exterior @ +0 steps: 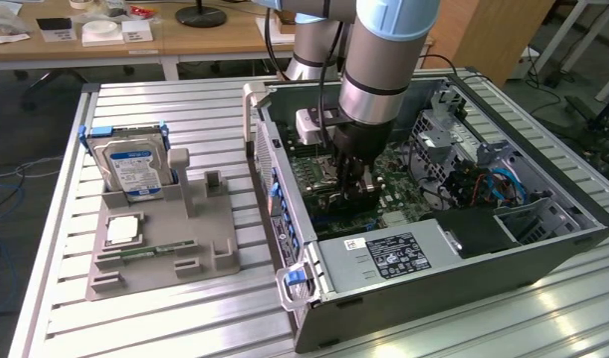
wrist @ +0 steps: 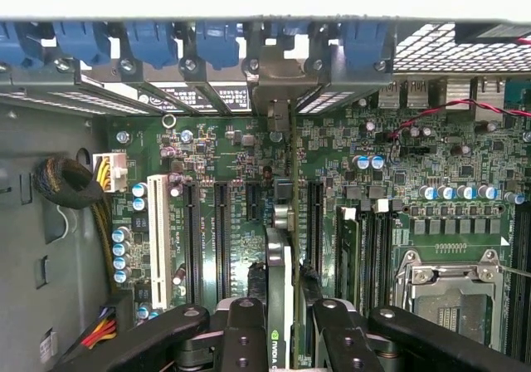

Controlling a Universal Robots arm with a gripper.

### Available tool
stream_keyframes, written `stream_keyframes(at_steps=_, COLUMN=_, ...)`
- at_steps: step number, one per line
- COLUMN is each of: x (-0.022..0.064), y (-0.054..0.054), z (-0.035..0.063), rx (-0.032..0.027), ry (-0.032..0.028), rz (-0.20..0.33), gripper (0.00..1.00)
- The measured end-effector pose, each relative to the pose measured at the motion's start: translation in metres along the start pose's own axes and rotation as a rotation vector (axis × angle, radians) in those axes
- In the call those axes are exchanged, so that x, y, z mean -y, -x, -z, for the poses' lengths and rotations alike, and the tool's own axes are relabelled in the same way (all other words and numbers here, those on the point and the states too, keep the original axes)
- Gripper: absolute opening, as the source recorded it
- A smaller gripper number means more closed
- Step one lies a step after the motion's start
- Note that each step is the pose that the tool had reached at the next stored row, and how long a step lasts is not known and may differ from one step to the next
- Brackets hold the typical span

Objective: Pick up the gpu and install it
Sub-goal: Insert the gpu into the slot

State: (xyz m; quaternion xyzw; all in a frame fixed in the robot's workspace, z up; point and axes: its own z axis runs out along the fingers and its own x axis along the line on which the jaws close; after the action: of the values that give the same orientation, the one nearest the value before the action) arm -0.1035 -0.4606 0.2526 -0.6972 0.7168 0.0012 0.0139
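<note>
gripper [wrist: 282, 326]: clamped on gpu's top edge, lower centre of wrist frame
gpu [wrist: 280, 285]: edge-on over motherboard [wrist: 415, 181] slots, inside pc case [exterior: 464, 268]
handling: likely light, stiff, fragile; best held by board edges, not components

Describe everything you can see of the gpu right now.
The gpu is seen edge-on in the wrist view: a thin dark card standing upright over the green motherboard, with a small green logo near its gripped edge. The end effector is clamped on it, one black finger on each face. Its far end runs to a pale metal bracket at the rear slot openings. Whether it is fully seated in a slot cannot be told.
</note>
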Motion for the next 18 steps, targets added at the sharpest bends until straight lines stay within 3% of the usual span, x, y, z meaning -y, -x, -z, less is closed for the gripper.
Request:
stream_keyframes(at_steps=12, x=-0.0004, y=0.0001, z=-0.0002, rx=0.0005, ry=0.0001, rz=-0.001, gripper=0.27)
stream_keyframes(at_steps=14, x=0.0000, y=0.0000, z=-0.0001, rx=0.0002, ry=0.0000, rz=0.000, gripper=0.39)
stream_keyframes(at_steps=16, x=0.0000, y=0.0000, z=0.0000, rx=0.0000, ry=0.0000, rz=0.000, gripper=0.39)
stream_keyframes(at_steps=17, x=0.0000, y=0.0000, z=0.0000, rx=0.0000, ry=0.0000, rz=0.000, gripper=0.45)
stream_keyframes(at_steps=18, x=0.0000, y=0.0000, z=0.0000, rx=0.0000, ry=0.0001, rz=0.000, gripper=0.45)
